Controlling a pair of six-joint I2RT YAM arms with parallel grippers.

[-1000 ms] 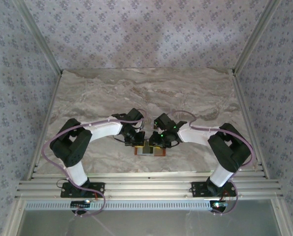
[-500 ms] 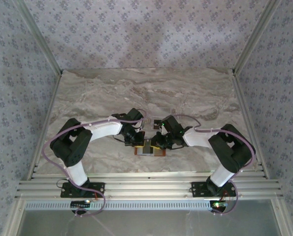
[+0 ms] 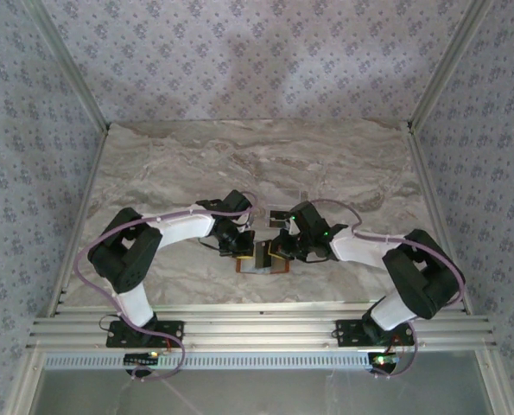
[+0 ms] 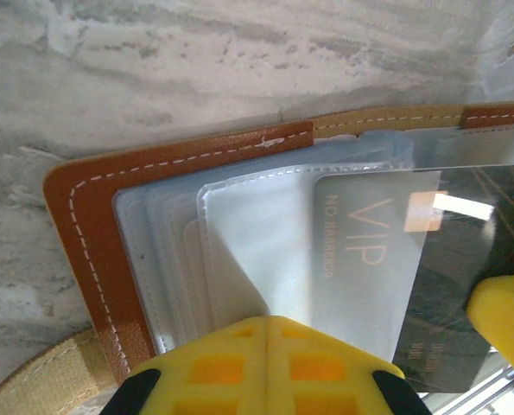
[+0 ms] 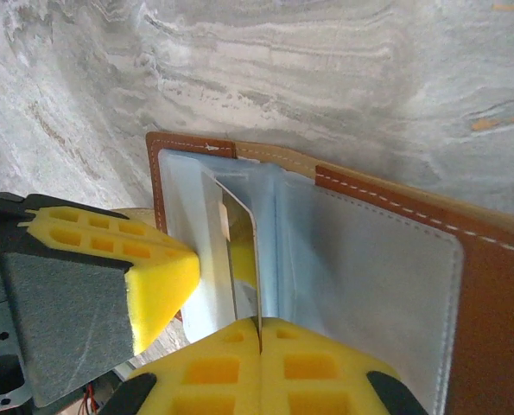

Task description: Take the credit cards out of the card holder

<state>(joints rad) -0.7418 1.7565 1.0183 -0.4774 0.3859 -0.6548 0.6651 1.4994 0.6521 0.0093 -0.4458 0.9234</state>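
Silver aluminium rails (image 3: 257,333) run across the near edge, with two arm bases bolted to them. Beyond them lies a pale grey, marble-patterned tabletop (image 3: 239,164), bare across its far half. Walls (image 3: 257,60) papered in a small grey-blue floral print close in behind and on both sides.

Both white arms bend inward and meet near the front centre of the tabletop, over the card holder (image 3: 263,264). It lies open and flat. It is brown leather with white stitching, and clear and pale blue sleeves are fanned inside. The left tool (image 3: 236,248) is at its left side and the right tool (image 3: 280,252) at its right, the two close together.

In the left wrist view, the left tool (image 4: 268,367) has its yellow pads pressed together. A clear sleeve of the card holder (image 4: 84,225) runs up into the seam between them. A credit card (image 4: 369,259) sticks out of the sleeves toward the right. It is pale grey with "VIP" lettering and darker at its outer end, where a yellow finger (image 4: 507,316) of the right tool sits over it.

In the right wrist view, the right tool (image 5: 259,367) is closed on the credit card (image 5: 242,259). The card is seen nearly edge-on as a thin sheet between the pale sleeves of the card holder (image 5: 395,259). A yellow finger (image 5: 144,268) of the left tool sits just beside it.

Count: two arms, two tools, one card holder. I cannot tell whether the grey and dark areas are one credit card or two.
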